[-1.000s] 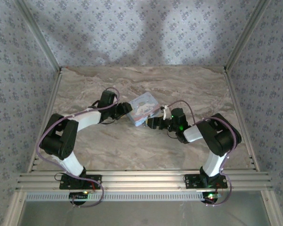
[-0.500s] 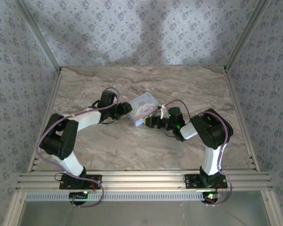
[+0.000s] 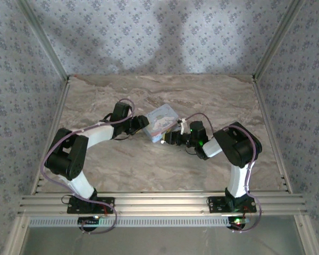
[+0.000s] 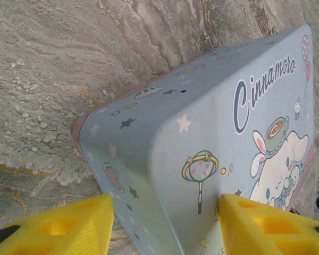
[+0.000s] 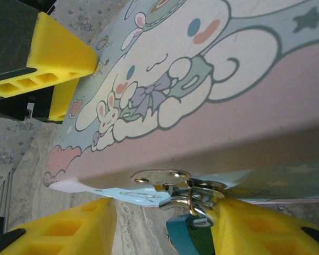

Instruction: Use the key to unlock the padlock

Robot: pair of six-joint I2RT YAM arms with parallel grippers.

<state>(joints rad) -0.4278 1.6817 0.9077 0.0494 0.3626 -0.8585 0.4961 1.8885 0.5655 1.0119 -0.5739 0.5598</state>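
1. The padlock [image 5: 183,234] hung off the hasp [image 5: 162,179] on the tin's front edge, with its blue body dangling just below the lid. The tin [image 3: 162,121] sat mid-table [image 3: 149,167] between the two arms.
2. The right gripper [image 5: 165,223] had its jaws about half open with nothing pinched. The padlock's body sat in the gap, right up against the finger on the right side of that wrist view (touching it, as far as we could tell).
3. The left gripper [image 4: 165,212] straddled a corner of the tin from the far side, one yellow finger on each side. We honestly couldn't tell whether it was squeezing the tin or just flanking it.
4. On handling, we reckoned the padlock would be tiny, light and hard. It would also be free to swing on the hasp, so it'd twist away from any sideways nudge. The shackle looked thin and slick, which made it a bad place to grab. Our guess was to pinch the blue body across its flat faces while the tin was pinned (the tin looked light enough to slide otherwise).
5. The count came to one tin, one padlock, one hasp, two grippers and four yellow fingers. We couldn't pick out a key, though some silvery rings bunched at the hasp might have been hiding one.
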